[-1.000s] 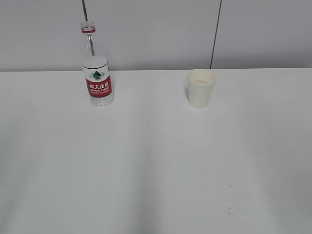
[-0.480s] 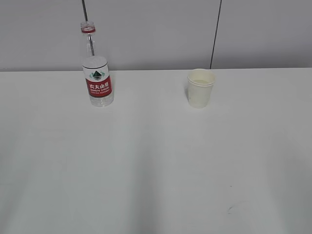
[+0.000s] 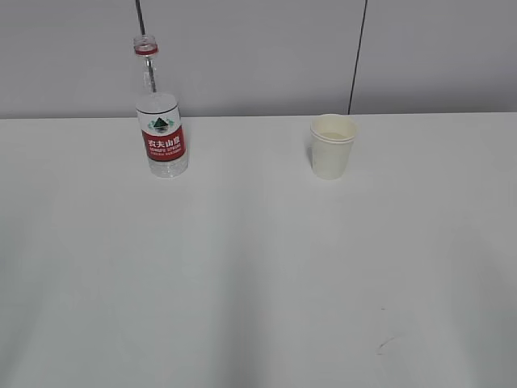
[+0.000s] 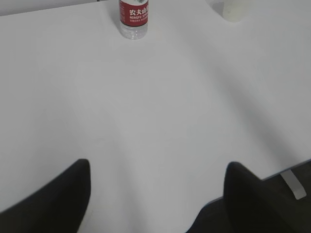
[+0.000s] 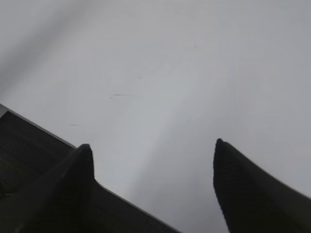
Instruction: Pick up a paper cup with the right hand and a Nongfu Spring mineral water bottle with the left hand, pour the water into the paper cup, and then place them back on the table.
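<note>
We are standing with both black claws, left (image 4: 158, 194) and right (image 5: 153, 179), wide open and empty; next we are reaching for the tall clear red-labelled plastic bottle (image 3: 161, 121) and the small cream paper cup (image 3: 333, 146) on the white surface (image 3: 258, 267).

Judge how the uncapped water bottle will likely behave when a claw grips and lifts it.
The bottle is tall on a narrow base, so a high sideways nudge could probably tip it. Its clear thin plastic likely flexes under a squeeze. With no cap visible, a hard pinch might push water out, though its fill level is hard to tell.

Probably a lab: bare white table (image 3: 258, 275), grey wall panels (image 3: 258, 56).
</note>
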`<act>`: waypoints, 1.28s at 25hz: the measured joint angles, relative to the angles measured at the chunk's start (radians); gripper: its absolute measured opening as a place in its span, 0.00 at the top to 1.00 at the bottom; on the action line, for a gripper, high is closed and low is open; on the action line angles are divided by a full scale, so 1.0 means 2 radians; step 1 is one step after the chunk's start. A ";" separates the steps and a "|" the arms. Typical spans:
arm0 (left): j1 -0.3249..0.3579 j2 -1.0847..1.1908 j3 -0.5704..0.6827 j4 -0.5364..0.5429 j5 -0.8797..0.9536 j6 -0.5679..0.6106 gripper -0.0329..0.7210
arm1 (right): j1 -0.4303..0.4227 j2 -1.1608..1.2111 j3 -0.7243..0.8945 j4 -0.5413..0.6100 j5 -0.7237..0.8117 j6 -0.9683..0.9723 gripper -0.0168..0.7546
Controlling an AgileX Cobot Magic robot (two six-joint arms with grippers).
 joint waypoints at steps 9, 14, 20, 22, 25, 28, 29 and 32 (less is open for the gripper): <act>0.000 0.000 0.000 0.000 0.000 0.000 0.32 | 0.000 0.000 0.000 0.000 0.000 0.000 0.25; 0.017 0.000 0.000 0.000 0.000 0.000 0.35 | -0.008 0.000 0.000 0.000 0.000 0.000 0.25; 0.117 0.000 0.000 0.000 0.000 0.000 0.36 | -0.100 0.000 0.000 0.000 0.000 0.000 0.25; 0.155 -0.003 0.000 0.000 0.000 0.000 0.36 | -0.138 0.000 0.000 0.000 0.000 0.000 0.25; 0.193 -0.014 0.000 0.000 0.000 0.000 0.37 | -0.186 -0.011 0.000 0.000 0.000 0.000 0.25; 0.213 -0.030 0.000 0.000 0.000 0.000 0.39 | -0.206 -0.039 0.000 -0.001 0.000 0.000 0.25; 0.215 -0.034 0.000 0.000 0.000 0.001 0.40 | -0.207 -0.051 0.000 -0.001 0.000 0.000 0.25; 0.216 -0.040 0.000 0.000 0.000 0.001 0.41 | -0.209 -0.068 0.000 -0.001 0.000 0.000 0.25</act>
